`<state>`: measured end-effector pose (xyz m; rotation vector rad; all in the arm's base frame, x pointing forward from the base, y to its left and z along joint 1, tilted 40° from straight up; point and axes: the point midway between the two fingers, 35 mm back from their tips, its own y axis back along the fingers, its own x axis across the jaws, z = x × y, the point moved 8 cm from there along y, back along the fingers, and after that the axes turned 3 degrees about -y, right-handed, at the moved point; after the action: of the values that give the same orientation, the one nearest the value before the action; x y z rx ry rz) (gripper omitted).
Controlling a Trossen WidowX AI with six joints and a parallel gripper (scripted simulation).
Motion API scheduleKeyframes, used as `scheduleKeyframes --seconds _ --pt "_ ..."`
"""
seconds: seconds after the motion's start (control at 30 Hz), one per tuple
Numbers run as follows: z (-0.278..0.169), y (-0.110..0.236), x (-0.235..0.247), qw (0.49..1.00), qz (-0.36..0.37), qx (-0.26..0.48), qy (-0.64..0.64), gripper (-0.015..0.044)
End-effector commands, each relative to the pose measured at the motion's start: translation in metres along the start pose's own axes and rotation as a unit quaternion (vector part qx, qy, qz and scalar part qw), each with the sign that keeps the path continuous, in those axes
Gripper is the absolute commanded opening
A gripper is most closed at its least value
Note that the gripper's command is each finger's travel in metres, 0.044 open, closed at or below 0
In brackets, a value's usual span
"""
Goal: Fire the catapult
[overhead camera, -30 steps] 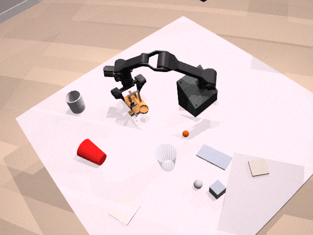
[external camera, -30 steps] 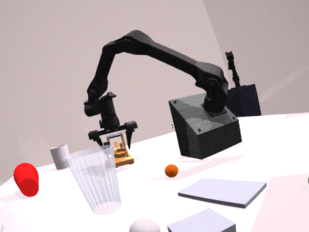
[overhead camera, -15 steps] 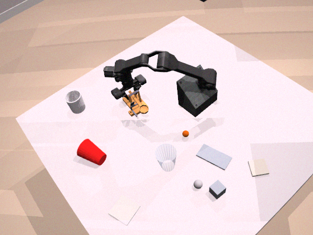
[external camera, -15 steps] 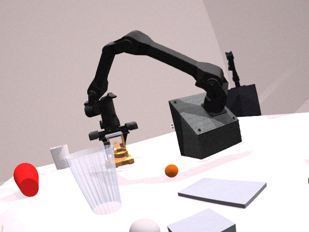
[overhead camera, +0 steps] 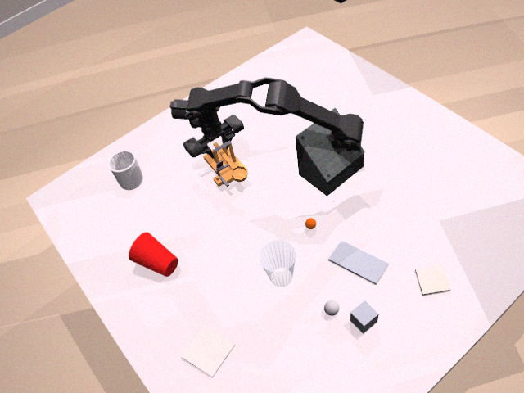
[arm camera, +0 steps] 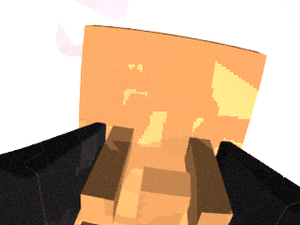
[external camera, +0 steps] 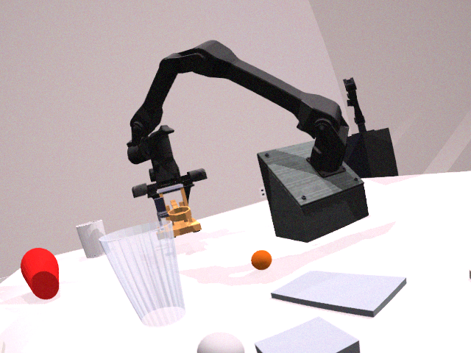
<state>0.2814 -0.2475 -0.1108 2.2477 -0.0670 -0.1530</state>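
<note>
The orange wooden catapult (overhead camera: 230,171) (external camera: 183,223) (arm camera: 169,82) is held just above the white mat (overhead camera: 295,76), left of the arm's base. My gripper (overhead camera: 222,154) (external camera: 173,205) (arm camera: 163,142) reaches down over it and is shut on its upright frame; in the wrist view the dark fingers press both wooden posts. The orange ball (overhead camera: 310,223) (external camera: 261,259) lies on the mat in front of the base, apart from the catapult. The white mug (overhead camera: 125,169) (external camera: 90,238) stands upright to the catapult's left.
A clear ribbed cup (overhead camera: 277,262) (external camera: 144,273) stands upright near the ball. A red cup (overhead camera: 152,255) (external camera: 40,272) lies on its side. A white ball (overhead camera: 331,308), a grey cube (overhead camera: 363,315), a grey slab (overhead camera: 358,262) and two flat tiles (overhead camera: 432,279) (overhead camera: 208,351) lie at the front. The dark base block (overhead camera: 330,169) stands to the right.
</note>
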Motion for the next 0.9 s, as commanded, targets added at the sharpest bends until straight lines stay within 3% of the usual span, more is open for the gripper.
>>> scheduleKeyframes --seconds 0.0,0.43,0.87 --pt "0.000 0.010 0.002 1.000 0.005 -0.005 0.025 0.0000" --pt "0.000 0.009 0.005 0.970 0.005 -0.005 0.242 0.0000" --pt "-0.007 0.008 0.021 0.894 0.005 -0.005 0.448 0.0000"
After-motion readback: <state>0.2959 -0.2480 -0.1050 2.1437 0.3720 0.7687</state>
